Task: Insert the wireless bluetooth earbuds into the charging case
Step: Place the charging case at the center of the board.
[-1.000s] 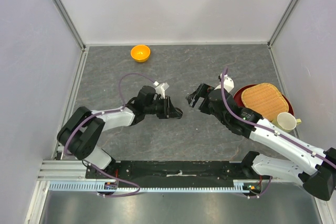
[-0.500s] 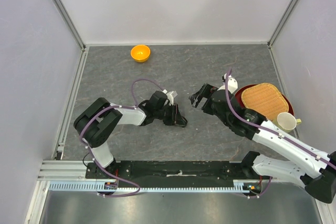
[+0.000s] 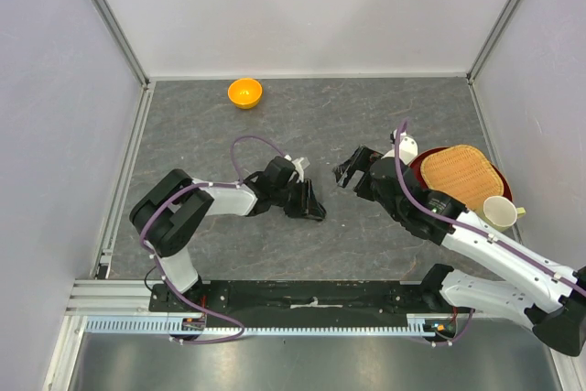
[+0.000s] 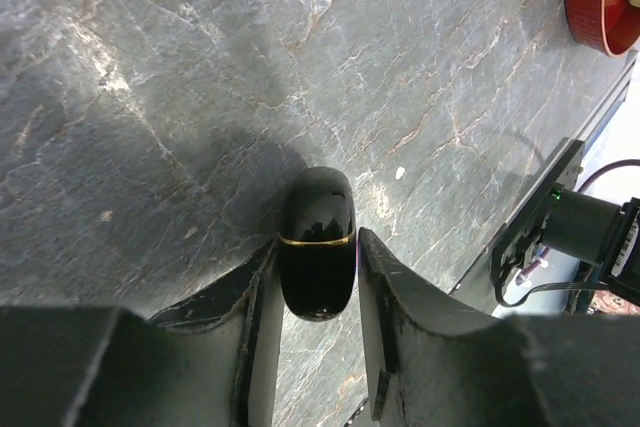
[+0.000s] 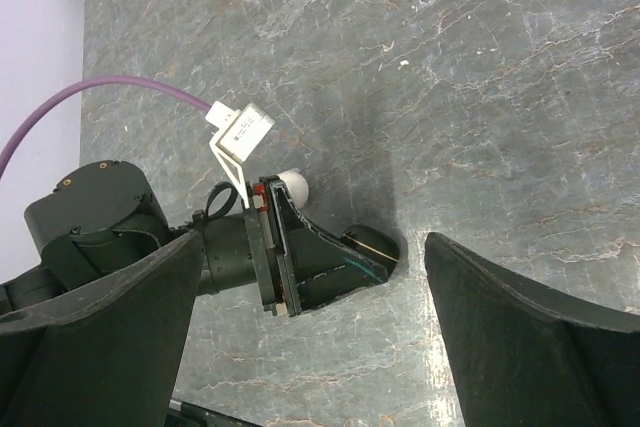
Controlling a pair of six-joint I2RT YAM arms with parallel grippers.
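The charging case (image 4: 316,209), glossy black with a thin gold seam, lies closed on the grey stone table. My left gripper (image 4: 317,247) is low on the table, and its fingers are opening at the case's two sides. The case also shows in the top view (image 3: 318,213) and in the right wrist view (image 5: 374,244), at the tips of my left gripper (image 3: 309,207). My right gripper (image 3: 346,174) is open and empty. It hovers to the right of the case and apart from it. I see no earbuds in any view.
An orange bowl (image 3: 244,92) stands at the back of the table. A red tray (image 3: 419,168) with a woven mat (image 3: 462,176) and a pale cup (image 3: 499,212) sit at the right edge. The tray's rim shows in the left wrist view (image 4: 600,7).
My left arm has dropped low to the table and shifted a little right, with the case between its opening fingers. My right gripper has drawn back slightly to the right.
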